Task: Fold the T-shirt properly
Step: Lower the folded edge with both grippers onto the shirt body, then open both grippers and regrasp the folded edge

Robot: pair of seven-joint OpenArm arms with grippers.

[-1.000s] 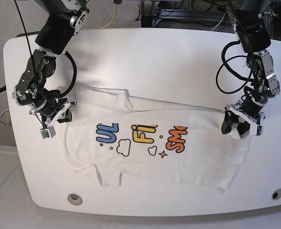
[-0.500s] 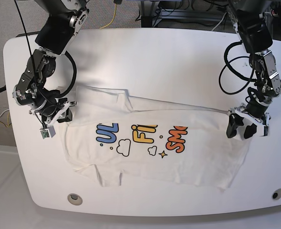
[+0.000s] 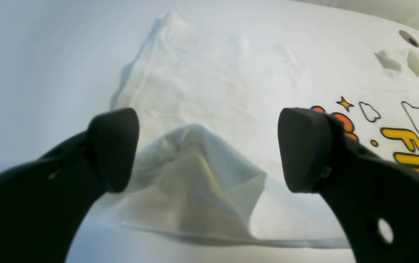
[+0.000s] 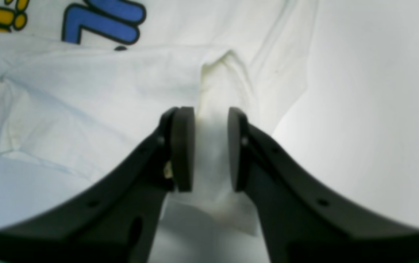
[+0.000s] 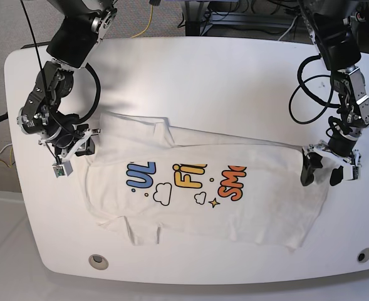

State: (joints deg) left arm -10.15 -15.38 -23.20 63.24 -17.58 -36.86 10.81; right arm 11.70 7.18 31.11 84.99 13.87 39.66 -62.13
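**Left gripper released, right gripper part open over T-shirt fabric**

Left gripper (image 3: 208, 149) has its jaws spread wide with nothing between them. It hangs just over a raised, tented hump of white cloth at the edge of the T-shirt (image 3: 209, 84). In the left wrist view the black fingers (image 3: 112, 148) flank the hump without touching it. In the base view the left gripper (image 5: 322, 169) sits at the shirt's edge on that view's right, near the counter's right side.

Right gripper (image 4: 210, 146) is part open over loose white shirt cloth; the cloth shows between the two black pads (image 4: 184, 146) and out the far side. Neither pad presses the cloth, and a slim gap shows between them. In the base view the right gripper (image 5: 67, 148) is at the shirt's upper corner on that view's left, by the sleeve.

The T-shirt (image 5: 197, 188) lies spread on the white counter (image 5: 203, 75), print side up, with its upper part folded over. Blue, yellow and orange letters show, cut off by the fold, with clouds and a star below them. Lower edge is wrinkled. Blue and yellow letters appear at the top of the right wrist view; orange and yellow ones at the right of the left wrist view.

A round hole (image 5: 98, 260) sits in the counter near its front edge, another (image 5: 363, 255) at the front right.
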